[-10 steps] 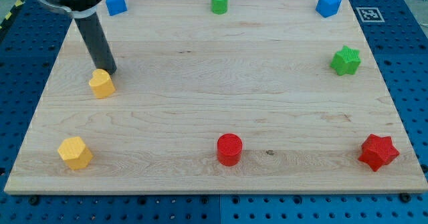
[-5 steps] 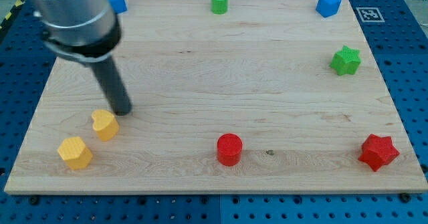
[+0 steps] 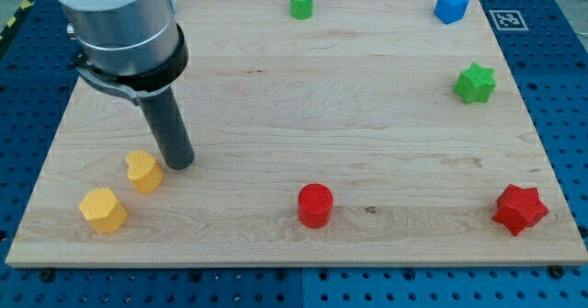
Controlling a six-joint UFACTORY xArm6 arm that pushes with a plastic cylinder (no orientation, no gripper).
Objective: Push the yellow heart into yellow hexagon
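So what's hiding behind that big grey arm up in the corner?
A blue block, mostly hidden: the arm covers the board's top left corner. Below it, my tip stands just right of the yellow heart, near the yellow hexagon.

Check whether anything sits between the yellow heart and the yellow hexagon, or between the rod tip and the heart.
Nothing visible does. The yellow heart lies just up and right of the yellow hexagon, with only bare board between them. My tip stands immediately at the heart's right, nothing between.
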